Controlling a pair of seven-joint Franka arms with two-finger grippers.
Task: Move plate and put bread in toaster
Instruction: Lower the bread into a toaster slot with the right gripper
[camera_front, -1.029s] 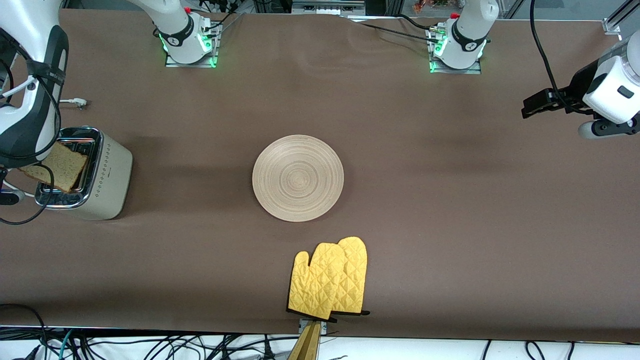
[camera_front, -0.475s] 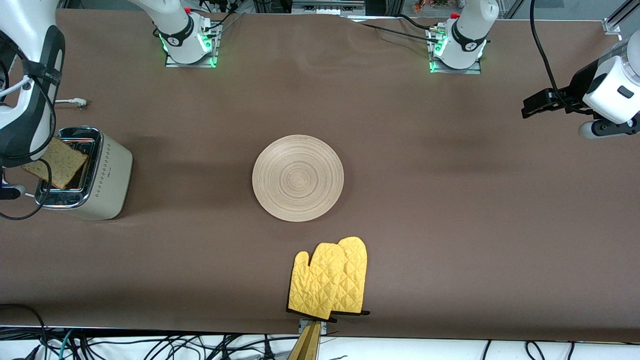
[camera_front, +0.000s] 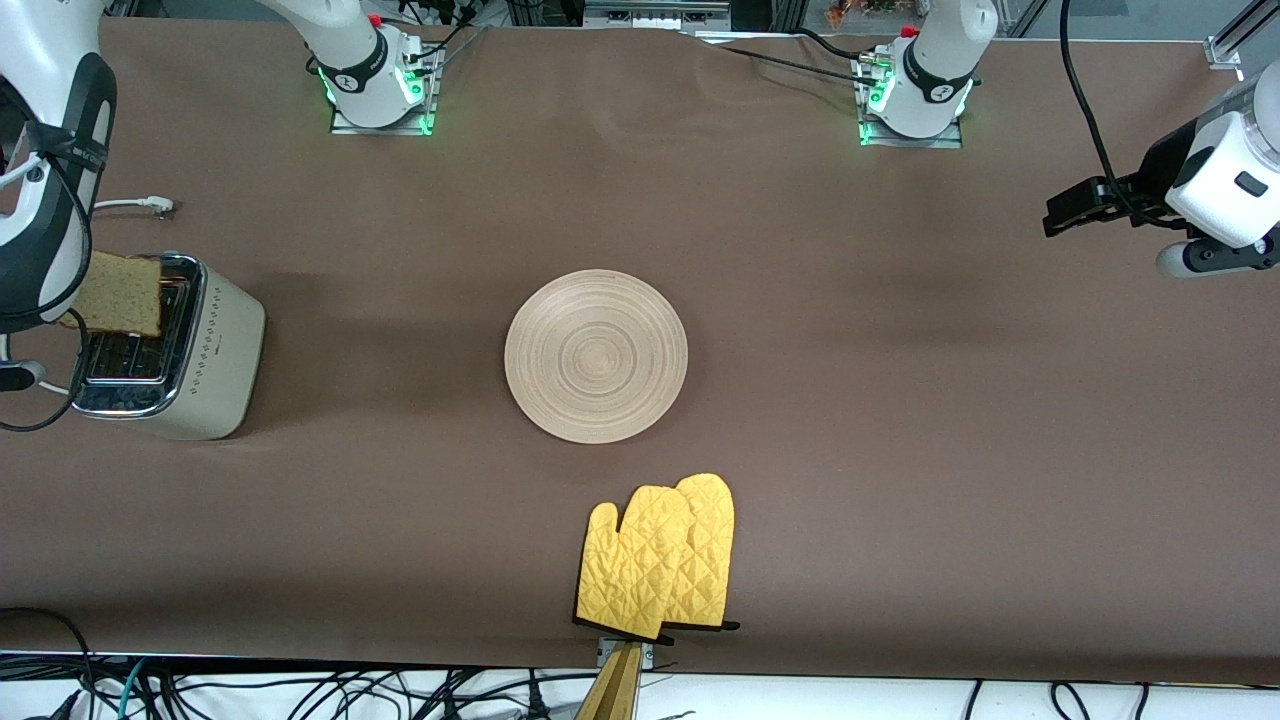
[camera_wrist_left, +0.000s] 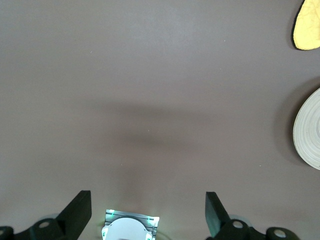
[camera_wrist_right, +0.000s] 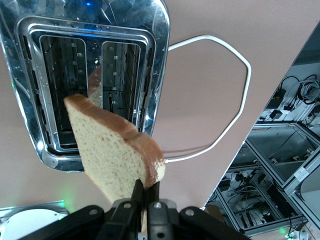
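Note:
The cream toaster (camera_front: 175, 350) stands at the right arm's end of the table, its chrome slots (camera_wrist_right: 85, 75) open toward the wrist camera. My right gripper (camera_wrist_right: 146, 192) is shut on one crust edge of the bread (camera_wrist_right: 112, 150). It holds the slice (camera_front: 120, 295) upright on edge over the toaster's slots, above them and not inside. The wooden plate (camera_front: 596, 356) lies bare in the middle of the table. My left gripper (camera_wrist_left: 147, 202) waits open and empty in the air over the left arm's end of the table (camera_front: 1075, 210).
A pair of yellow oven mitts (camera_front: 660, 560) lies nearer the front camera than the plate, by the table's edge. The toaster's white cord (camera_wrist_right: 220, 100) loops on the table beside it. Both arm bases (camera_front: 378, 85) stand along the table's back edge.
The right arm has swung the bread from lying tilted across the toaster's top to standing upright, and shifted it toward the toaster's end nearer the arm bases. The left arm has not moved.

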